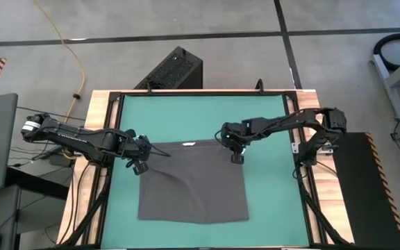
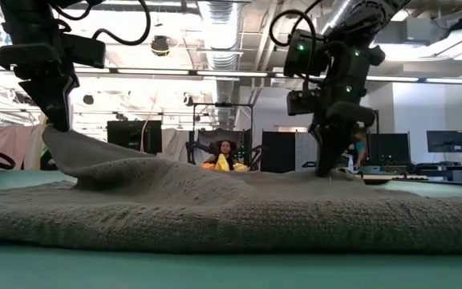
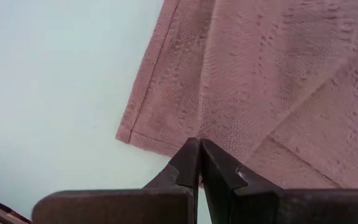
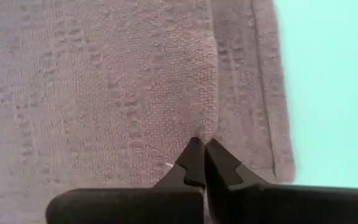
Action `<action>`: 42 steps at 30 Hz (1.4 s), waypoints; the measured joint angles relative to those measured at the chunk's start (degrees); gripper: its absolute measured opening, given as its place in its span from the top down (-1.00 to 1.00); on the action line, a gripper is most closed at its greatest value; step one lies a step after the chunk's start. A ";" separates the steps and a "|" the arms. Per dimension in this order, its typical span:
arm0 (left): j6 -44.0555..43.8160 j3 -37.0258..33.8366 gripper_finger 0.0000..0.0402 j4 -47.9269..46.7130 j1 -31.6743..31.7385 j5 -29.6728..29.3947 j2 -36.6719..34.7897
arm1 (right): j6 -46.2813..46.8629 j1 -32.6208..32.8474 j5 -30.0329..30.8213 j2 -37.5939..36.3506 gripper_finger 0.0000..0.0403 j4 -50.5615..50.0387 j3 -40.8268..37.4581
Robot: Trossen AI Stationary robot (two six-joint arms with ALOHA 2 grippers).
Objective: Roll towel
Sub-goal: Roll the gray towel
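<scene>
From above, the left arm reaches in low from the left edge of the desk (image 1: 96, 208), and its left end effector (image 1: 142, 154) sits on the far-left corner of the towel (image 1: 193, 184). The right arm stretches in from the right, elbow bent, with the right end effector (image 1: 235, 150) on the towel's far-right corner. The towel lies mostly flat on the green mat (image 1: 269, 118) in the middle, roughly square, its white label (image 1: 189, 144) on the far edge between the two end effectors. A crease runs from the left corner diagonally across the cloth.

At desk height, the towel (image 2: 231, 213) spreads across the foreground. The left end effector (image 2: 58, 120) points straight down and has the corner raised into a small peak. The right end effector (image 2: 327, 164) also points down, its tip at cloth level.

In the left wrist view, the left end effector (image 3: 200, 149) is closed, pinching the towel (image 3: 266, 81) just beside its hemmed corner.

In the right wrist view, the right end effector (image 4: 204, 149) is closed on a puckered fold of the towel (image 4: 117, 87) near its hemmed edge.
</scene>
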 joint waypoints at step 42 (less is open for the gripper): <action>-16.71 5.31 1.00 -15.71 -5.71 0.67 -0.01 | -2.87 -0.42 16.14 6.91 0.95 -14.19 14.89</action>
